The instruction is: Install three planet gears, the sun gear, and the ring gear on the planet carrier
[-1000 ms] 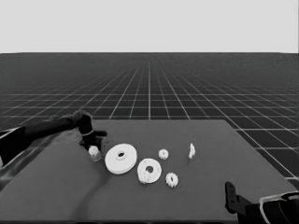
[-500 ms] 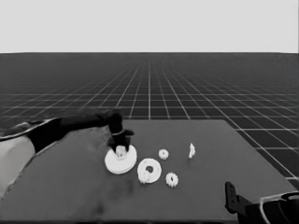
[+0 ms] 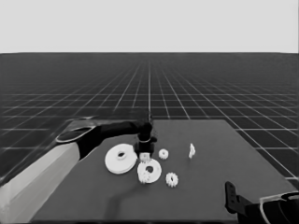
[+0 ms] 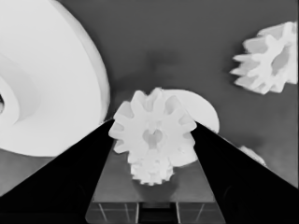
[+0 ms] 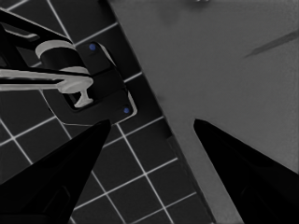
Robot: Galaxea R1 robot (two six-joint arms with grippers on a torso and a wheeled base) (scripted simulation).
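Your left gripper [image 3: 145, 148] hung over the middle of the table [image 3: 219, 177], its fingers [image 4: 70, 177] clenched on a planet gear [image 4: 153, 133] just above the smaller round part [image 3: 149, 171]. The larger round part [image 3: 121, 158] lay just beside it, toward your left arm. Two more gears [image 3: 163, 153] [image 3: 172, 179] sat near the smaller part, with the thin white piece [image 3: 191, 150] farther off. Your right gripper [image 5: 149, 140] waited at the table's corner, fingers spread and holding nothing.
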